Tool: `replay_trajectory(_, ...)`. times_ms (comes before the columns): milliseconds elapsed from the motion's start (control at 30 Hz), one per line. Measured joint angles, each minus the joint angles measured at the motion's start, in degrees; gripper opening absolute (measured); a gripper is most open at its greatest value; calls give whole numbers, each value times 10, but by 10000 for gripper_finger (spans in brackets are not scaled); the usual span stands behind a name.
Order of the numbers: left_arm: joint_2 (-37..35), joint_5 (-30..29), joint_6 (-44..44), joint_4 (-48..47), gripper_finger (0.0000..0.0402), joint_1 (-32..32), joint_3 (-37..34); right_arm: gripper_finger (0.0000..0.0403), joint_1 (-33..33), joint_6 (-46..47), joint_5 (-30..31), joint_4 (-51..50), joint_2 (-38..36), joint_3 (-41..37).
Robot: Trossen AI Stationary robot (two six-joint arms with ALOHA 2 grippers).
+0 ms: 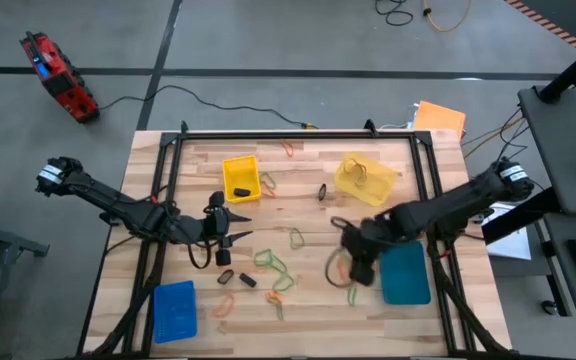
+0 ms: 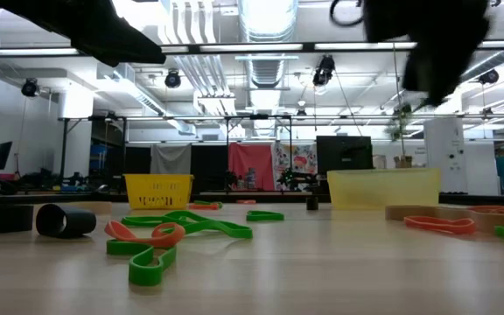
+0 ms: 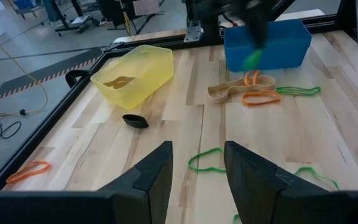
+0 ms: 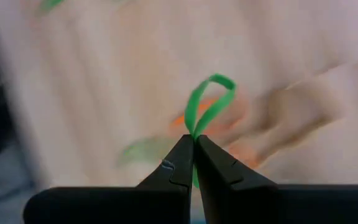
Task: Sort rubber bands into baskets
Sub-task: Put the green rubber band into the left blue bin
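1. Most of the rubber bands are not sorted yet, I'd say. Plenty of loops lie loose on the surface (image 1: 198, 170): a green bunch (image 1: 273, 264) mid-surface, an orange one (image 1: 226, 305) near the bright blue basket (image 1: 175, 311), another orange one (image 1: 289, 150) at the far edge.
2. What looks done: the pale yellow basket (image 1: 365, 178) has a tan band in it, and the bright yellow basket (image 1: 241, 178) holds a small dark thing, probably a black band. The bright blue one looks empty from above.
3. My right pincer (image 4: 194, 144) is pressed together on a green band (image 4: 207, 102), pinching it just beside the teal basket (image 1: 405, 274), near an orange-and-tan tangle (image 3: 243, 89).
4. My left pincer (image 3: 197, 162) sits spread over mid-surface, holding nothing, with a green loop (image 3: 205, 159) lying ahead of it.
5. My guess: this green one goes in a basket next, then lots more rounds.
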Motion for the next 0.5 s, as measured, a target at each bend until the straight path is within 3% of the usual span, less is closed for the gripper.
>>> replay_trajectory(267, 0, 0, -2, 3, 129, 0, 0, 9, 111, 242, -20, -201, 0, 52)
replay_trajectory(500, 0, 0, -2, 11, 129, 0, 0, 9, 148, 371, -20, -310, -1, 13)
